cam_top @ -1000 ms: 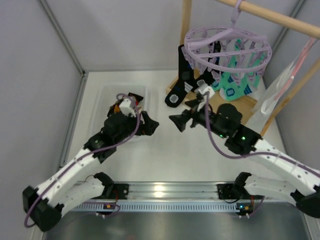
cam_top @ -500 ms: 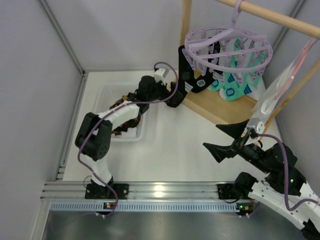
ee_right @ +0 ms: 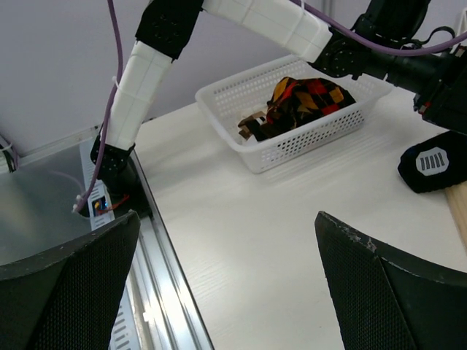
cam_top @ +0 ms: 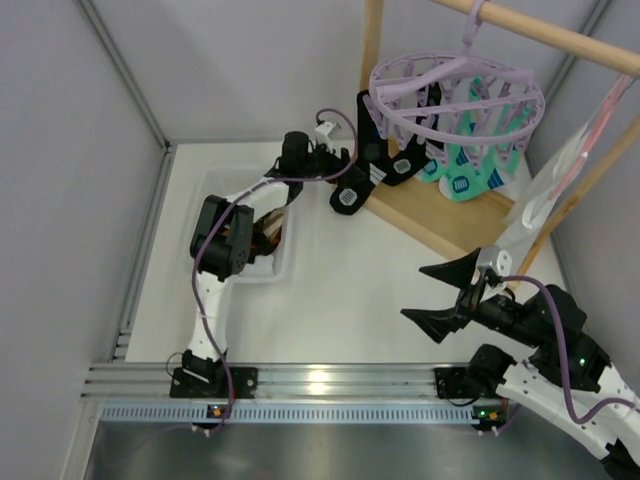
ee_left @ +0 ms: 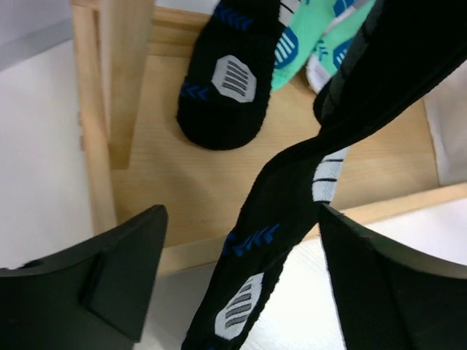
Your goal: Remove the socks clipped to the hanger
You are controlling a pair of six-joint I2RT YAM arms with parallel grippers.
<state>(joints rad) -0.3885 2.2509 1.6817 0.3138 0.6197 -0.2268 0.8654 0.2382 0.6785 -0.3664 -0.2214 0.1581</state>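
white counter [cam_top: 370,290], grey walls behind. the hanger [cam_top: 455,95] hangs by its hook from a wooden rod [cam_top: 560,38]. its pegs hide the tops of the mint socks [cam_top: 470,175] under it, so the clip points cannot be made out. at the hanger's left edge a black sock [ee_left: 292,197] hangs with its long axis tilted off vertical, foot end lowest, cuff cut off in the left wrist view. the left end effector [ee_left: 241,292] straddles this sock, jaws wide, not gripping. the right end effector [cam_top: 440,297], well nearer the arm bases than the hanger, gapes wide, empty.
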